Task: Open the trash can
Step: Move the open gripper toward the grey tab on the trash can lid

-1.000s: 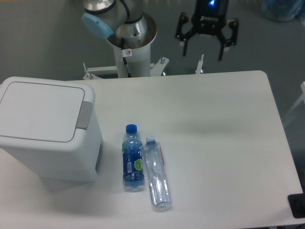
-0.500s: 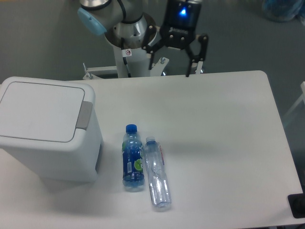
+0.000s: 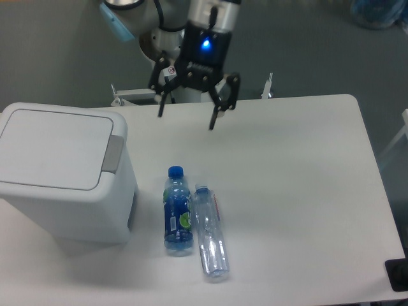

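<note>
The trash can (image 3: 60, 172) is a large boxy white bin at the left of the table. Its flat white lid (image 3: 51, 148) is down, with the grey push-button tab (image 3: 115, 153) on its right edge. My gripper (image 3: 186, 120) hangs open and empty above the table's far edge, up and to the right of the tab and clear of the bin. Its two black fingers (image 3: 216, 109) point down and are spread wide.
Two bottles lie side by side on the table to the right of the bin: a blue-capped one (image 3: 177, 210) and a clear one (image 3: 209, 231). The arm's base (image 3: 172, 57) stands behind the table. A dark object (image 3: 398, 274) sits at the front right corner.
The open gripper has swung left and lower across the far edge of the table, toward the trash can. The bin, lid and bottles have not moved.
</note>
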You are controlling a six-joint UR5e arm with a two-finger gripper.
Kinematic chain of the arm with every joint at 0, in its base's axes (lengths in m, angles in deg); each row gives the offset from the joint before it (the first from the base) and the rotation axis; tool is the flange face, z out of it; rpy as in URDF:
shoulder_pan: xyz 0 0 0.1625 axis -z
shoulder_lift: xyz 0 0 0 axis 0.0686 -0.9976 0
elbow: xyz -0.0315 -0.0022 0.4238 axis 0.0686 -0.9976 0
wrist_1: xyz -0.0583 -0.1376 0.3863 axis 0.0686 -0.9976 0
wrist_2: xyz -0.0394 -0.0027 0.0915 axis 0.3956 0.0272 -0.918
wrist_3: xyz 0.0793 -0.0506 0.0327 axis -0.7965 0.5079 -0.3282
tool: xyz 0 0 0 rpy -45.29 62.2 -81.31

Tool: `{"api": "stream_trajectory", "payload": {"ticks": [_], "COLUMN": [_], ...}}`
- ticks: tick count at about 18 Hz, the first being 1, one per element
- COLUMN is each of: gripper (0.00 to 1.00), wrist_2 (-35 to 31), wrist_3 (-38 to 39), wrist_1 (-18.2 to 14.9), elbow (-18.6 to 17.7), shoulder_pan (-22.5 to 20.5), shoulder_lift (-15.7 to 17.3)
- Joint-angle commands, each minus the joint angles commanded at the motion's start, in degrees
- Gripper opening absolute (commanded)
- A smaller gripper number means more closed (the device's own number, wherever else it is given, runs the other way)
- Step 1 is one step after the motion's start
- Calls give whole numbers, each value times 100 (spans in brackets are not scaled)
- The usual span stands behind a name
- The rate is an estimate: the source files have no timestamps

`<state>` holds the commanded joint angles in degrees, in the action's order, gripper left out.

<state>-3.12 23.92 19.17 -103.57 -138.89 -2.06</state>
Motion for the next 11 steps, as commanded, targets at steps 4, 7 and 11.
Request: {"api": "stream_trajectory", "payload": {"ticks": [4, 7, 11], "gripper": [100, 100, 100], "wrist_2": [-183, -369, -413], "wrist_3": [18, 18, 9], "wrist_1": [17, 0, 18], "elbow": [9, 211, 220], "shoulder_pan": [307, 483, 633], "shoulder_lift": [-228, -387, -440]}}
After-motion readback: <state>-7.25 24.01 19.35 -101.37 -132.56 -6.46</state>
